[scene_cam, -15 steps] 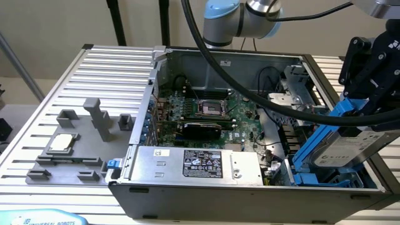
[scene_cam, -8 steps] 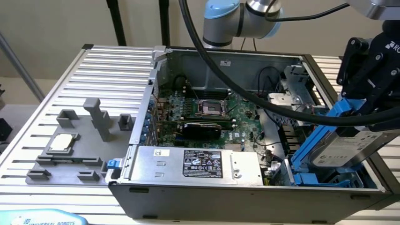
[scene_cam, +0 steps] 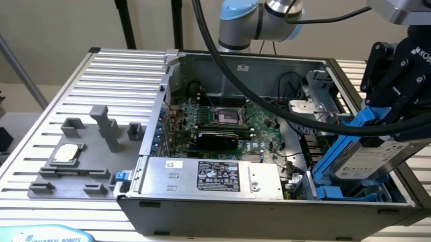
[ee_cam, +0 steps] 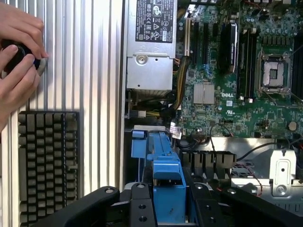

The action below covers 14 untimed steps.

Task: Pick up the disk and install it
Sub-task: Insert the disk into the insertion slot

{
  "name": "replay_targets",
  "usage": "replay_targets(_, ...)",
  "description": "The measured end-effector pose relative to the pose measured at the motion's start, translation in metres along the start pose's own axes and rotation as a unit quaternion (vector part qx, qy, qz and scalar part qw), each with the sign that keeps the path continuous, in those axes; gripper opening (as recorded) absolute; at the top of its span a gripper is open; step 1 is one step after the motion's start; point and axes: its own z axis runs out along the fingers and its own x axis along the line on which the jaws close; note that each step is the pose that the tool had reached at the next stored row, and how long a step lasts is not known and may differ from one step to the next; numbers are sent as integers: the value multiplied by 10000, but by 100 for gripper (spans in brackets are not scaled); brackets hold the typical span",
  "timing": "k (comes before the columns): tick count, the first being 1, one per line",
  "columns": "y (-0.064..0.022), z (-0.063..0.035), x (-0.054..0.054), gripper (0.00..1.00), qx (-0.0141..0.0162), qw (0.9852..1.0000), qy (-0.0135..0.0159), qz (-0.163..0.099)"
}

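Note:
The disk point(scene_cam: 369, 160), a silver-grey drive with a white label in a blue carrier, hangs tilted over the blue drive bay point(scene_cam: 334, 191) at the exterior view's right end of the open computer case point(scene_cam: 229, 214). My black gripper point(scene_cam: 394, 123) is shut on the disk's upper end. In the wrist view the blue carrier point(ee_cam: 168, 184) sits between the black fingers point(ee_cam: 142, 208) of my gripper point(ee_cam: 168, 210), above the bay's blue rails.
Inside the case lie the motherboard point(scene_cam: 222, 126), the grey power supply point(scene_cam: 209, 176) and loose cables. A grey fixture with a small silver chip point(scene_cam: 67, 152) stands on the ribbed table. A person's hands point(ee_cam: 19, 61) hold a black object near a keyboard point(ee_cam: 47, 161).

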Motion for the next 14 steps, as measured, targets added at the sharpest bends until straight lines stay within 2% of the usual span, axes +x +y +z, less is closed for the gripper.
replay_targets(14,-4,140,-47,33,0,10000,-1,3)
